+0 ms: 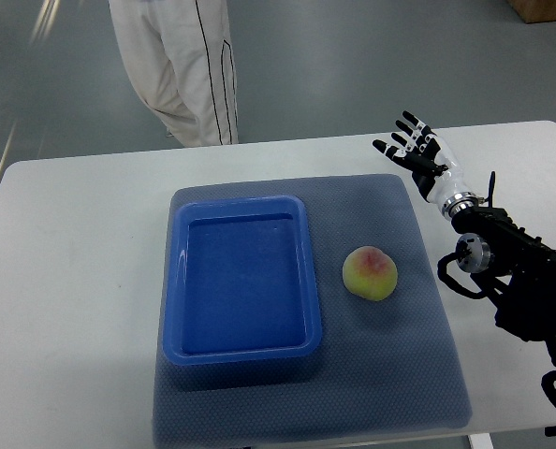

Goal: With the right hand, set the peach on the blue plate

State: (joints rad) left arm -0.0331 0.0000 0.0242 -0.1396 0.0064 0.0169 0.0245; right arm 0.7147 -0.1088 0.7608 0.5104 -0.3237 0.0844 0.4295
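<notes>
Reaching in from the right edge, right hand (418, 150) sits over the white table (72, 281) near the mat's far right corner, fingers spread, holding nothing, palm facing up and left. Black forearm and wrist joints trail back toward 4 o'clock, out of frame at the right edge.

Peach (370, 273) lies at about 7 o'clock from the hand, well apart from it, resting on the grey mat (400, 374). Yellow-green skin with a pink-red blush on top. Nothing touches it.

Plate (242, 354), blue, rectangular with a raised rim, sits at 9 o'clock from the peach, just beside it with a strip of mat between. Nothing lies in it. Plate also rests on the mat, taking up its left half.

Person (180, 65) in light trousers with a dark side stripe stands past the table's far edge, at 12 o'clock from the plate; only legs show.
</notes>
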